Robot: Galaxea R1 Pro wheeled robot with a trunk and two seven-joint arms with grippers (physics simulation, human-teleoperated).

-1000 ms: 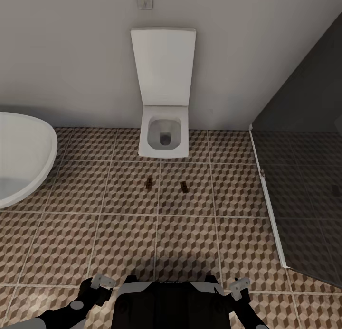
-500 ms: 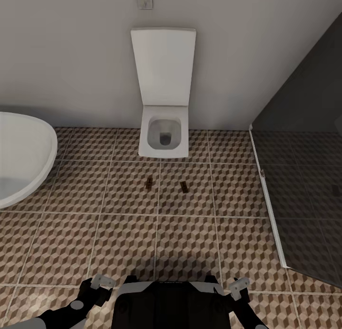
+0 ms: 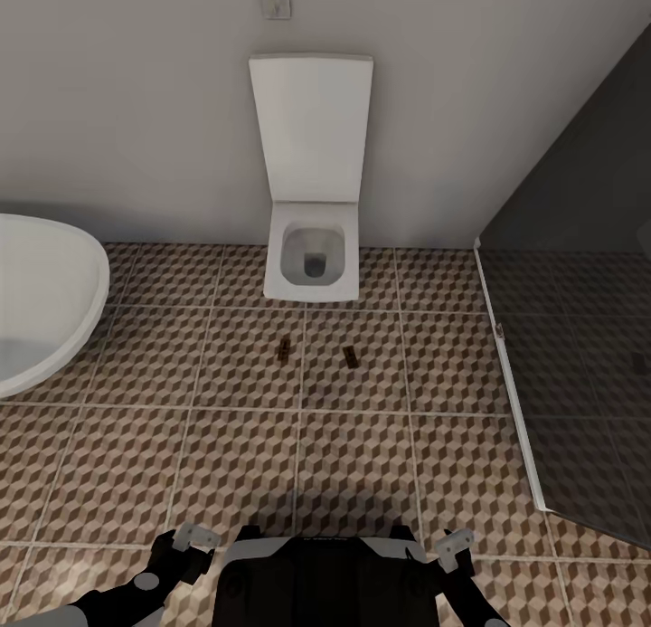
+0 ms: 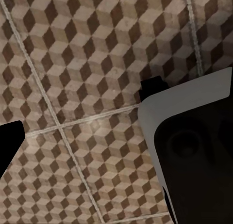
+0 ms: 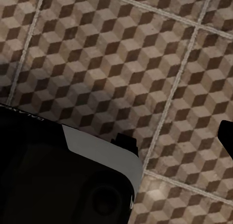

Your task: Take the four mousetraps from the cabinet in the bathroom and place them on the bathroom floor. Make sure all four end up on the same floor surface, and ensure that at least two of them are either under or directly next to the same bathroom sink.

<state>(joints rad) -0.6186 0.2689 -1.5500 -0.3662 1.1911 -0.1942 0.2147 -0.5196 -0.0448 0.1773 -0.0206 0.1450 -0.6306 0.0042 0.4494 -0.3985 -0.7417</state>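
Two mousetraps lie on the cube-patterned bathroom floor (image 3: 226,464) in front of the toilet, one (image 3: 285,346) to the left and one (image 3: 350,356) to the right, about a hand's width apart. Both arms are tucked low beside my base at the near edge of the head view, well short of the traps. My left gripper (image 3: 193,537) and right gripper (image 3: 457,544) are open and hold nothing. One dark fingertip (image 4: 8,146) shows over bare tile in the left wrist view, and another fingertip (image 5: 227,136) in the right wrist view. The cabinet and the sink are out of view.
A square white toilet (image 3: 312,261) with its lid raised stands against the far wall. The rim of an oval white bathtub (image 3: 41,301) curves in at the left. A dark glass shower screen (image 3: 579,356) with a white sill closes off the right. My base (image 3: 316,582) fills the near edge.
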